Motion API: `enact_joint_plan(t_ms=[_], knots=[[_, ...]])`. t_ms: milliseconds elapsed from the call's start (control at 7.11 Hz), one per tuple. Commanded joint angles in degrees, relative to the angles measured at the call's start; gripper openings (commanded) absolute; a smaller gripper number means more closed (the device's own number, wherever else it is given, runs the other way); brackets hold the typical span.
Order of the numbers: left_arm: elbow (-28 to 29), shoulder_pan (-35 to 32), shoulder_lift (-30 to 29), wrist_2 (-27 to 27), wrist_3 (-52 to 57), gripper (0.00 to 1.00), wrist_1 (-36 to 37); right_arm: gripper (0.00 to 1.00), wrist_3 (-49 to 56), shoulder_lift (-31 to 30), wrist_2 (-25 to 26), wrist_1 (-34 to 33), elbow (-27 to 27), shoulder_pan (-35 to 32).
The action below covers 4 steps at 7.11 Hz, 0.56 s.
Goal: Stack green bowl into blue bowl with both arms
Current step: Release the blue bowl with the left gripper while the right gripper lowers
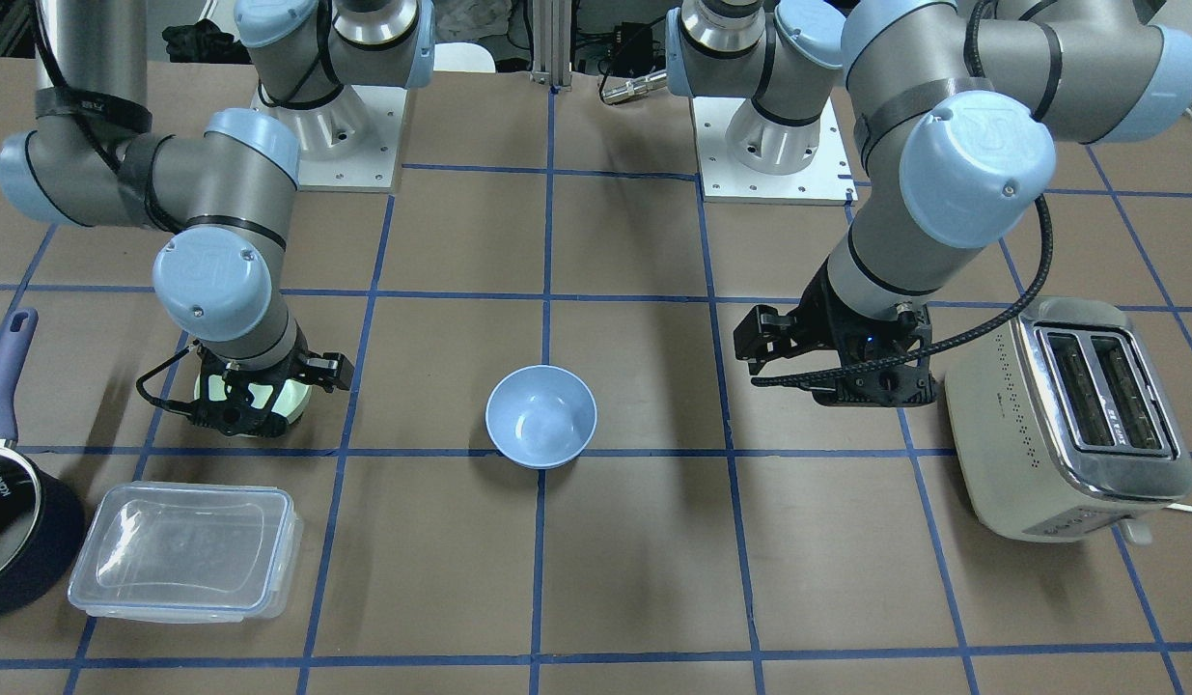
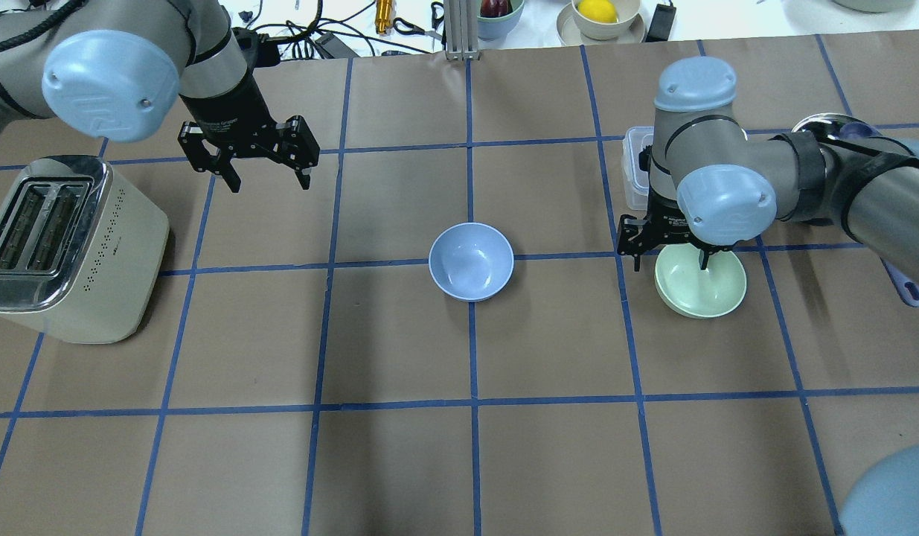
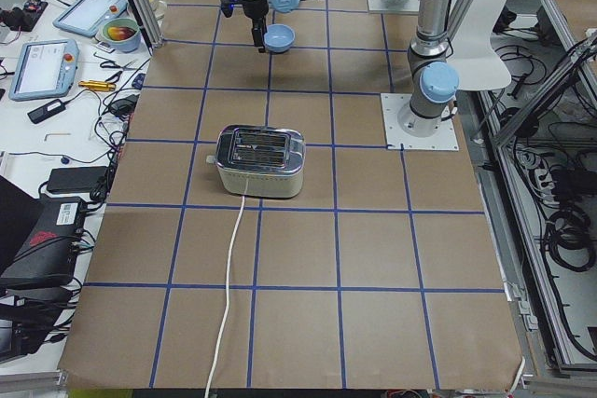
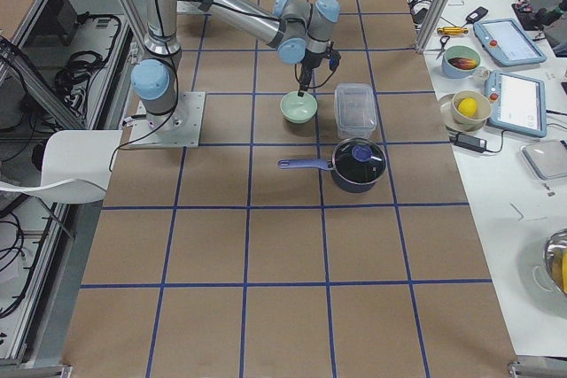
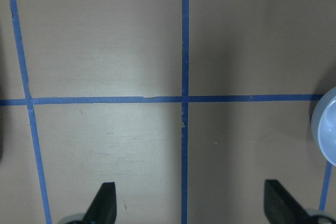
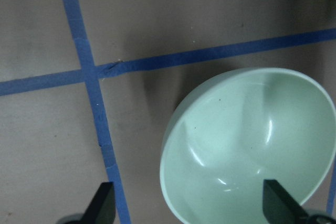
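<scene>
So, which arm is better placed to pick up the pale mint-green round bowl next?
The right. The right tool hangs open astride the rim of the pale mint-green round plastic bowl. The left tool is open over the table, beyond the pale blue round bowl.

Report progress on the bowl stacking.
Done: nothing stacked; the blue bowl sits empty. In hand: the right gripper is open astride the rim of the green bowl, not yet shut. Remaining: grasp, lift, set it into the blue bowl. The left gripper hangs open, apart.
</scene>
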<state>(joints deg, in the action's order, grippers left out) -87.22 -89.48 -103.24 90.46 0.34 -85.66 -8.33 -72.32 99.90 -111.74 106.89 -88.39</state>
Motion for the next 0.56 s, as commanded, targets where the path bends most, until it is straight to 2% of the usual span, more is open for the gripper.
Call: enact_joint_plan(t_ms=[0,141,281,422], knots=[[-0.05,-0.08,-0.21,-0.02,0.01,1.0,0.06,1.0,-3.01,2.97,0.12,-2.85,0.16,0.15],[-0.05,-0.08,-0.3,-0.02,0.01,1.0,0.06,0.68,-3.27,3.24,0.82,-4.35,0.25,0.15],[-0.05,-0.08,-0.3,-0.02,0.01,1.0,0.06,0.19,-3.45,3.33,0.82,-4.19,0.16,0.15],[-0.14,-0.16,-0.21,0.07,0.01,1.0,-0.03,0.0,-4.84,3.24,0.65,-3.93,0.25,0.15]])
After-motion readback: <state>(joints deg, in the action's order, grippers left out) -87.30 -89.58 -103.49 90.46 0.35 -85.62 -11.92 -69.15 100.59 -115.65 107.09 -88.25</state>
